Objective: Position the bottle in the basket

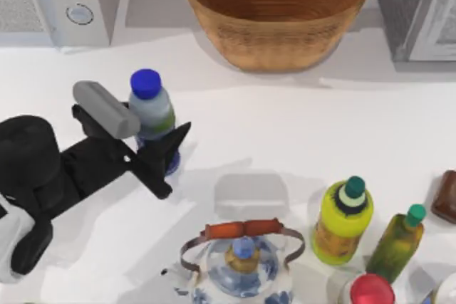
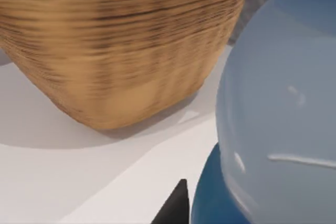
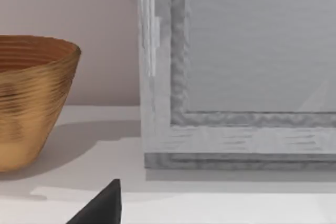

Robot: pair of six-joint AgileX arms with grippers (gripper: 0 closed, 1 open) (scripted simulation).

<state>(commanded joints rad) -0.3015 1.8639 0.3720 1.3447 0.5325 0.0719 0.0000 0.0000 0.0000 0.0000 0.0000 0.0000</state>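
Near the bench's left edge, the left gripper (image 1: 158,153) brackets the upright bottle (image 1: 151,113) low on its dark blue part, jaws seemingly closed on it for a steady lift. The basket (image 1: 276,16) waits at the rear edge, well apart, its wide mouth open upward.

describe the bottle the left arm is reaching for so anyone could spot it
Start at the wicker basket at the table's back; the bottle stands in front of it toward the left, between the left gripper fingers. Only it has a bright blue cap.
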